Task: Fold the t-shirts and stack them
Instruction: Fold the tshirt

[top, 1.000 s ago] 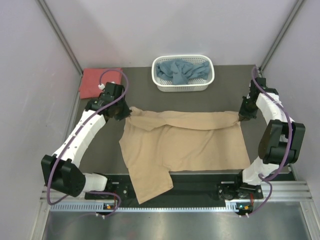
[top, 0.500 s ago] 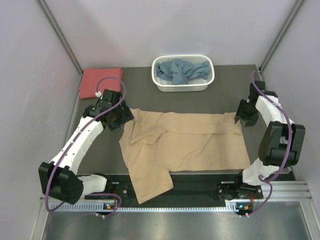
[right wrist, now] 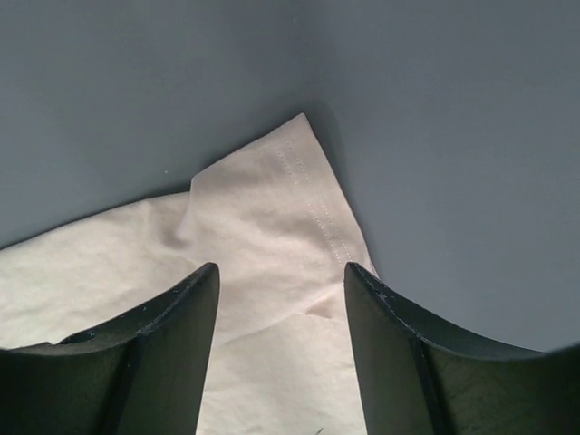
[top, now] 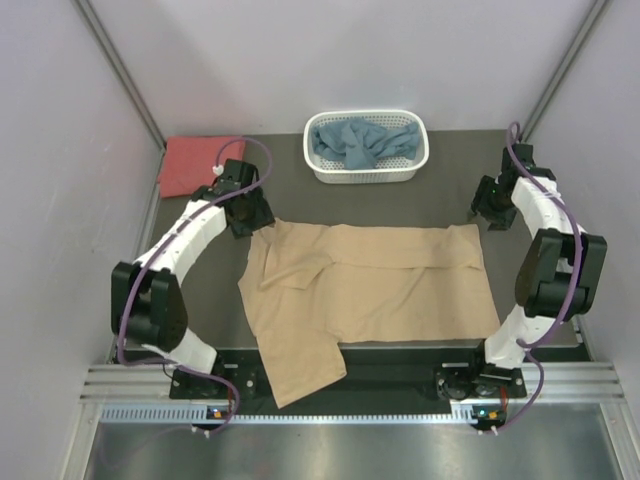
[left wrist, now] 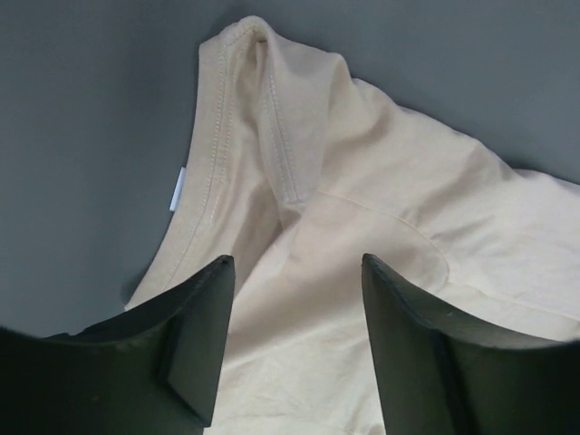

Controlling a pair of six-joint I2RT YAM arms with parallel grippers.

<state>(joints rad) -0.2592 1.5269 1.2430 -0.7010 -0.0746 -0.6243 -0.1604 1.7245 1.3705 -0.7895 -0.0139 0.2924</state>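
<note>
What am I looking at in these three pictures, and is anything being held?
Two robot arms with two-finger grippers stand at the near edge of a table. One picture looks down from above; the other two come from cameras on each wrist, past its dark fingers. A tan t-shirt lies spread out, a coral-red t-shirt at the far left corner, a blue t-shirt crumpled in the white basket. The left gripper and right gripper hang open over the tan shirt's far corners, holding nothing.

Empty right claw (right wrist: 281, 272) spread above tan t-shirt (right wrist: 263, 227) corner, stitched hem showing, grey table (right wrist: 136, 91) beyond, seemingly clear of cloth.
</note>
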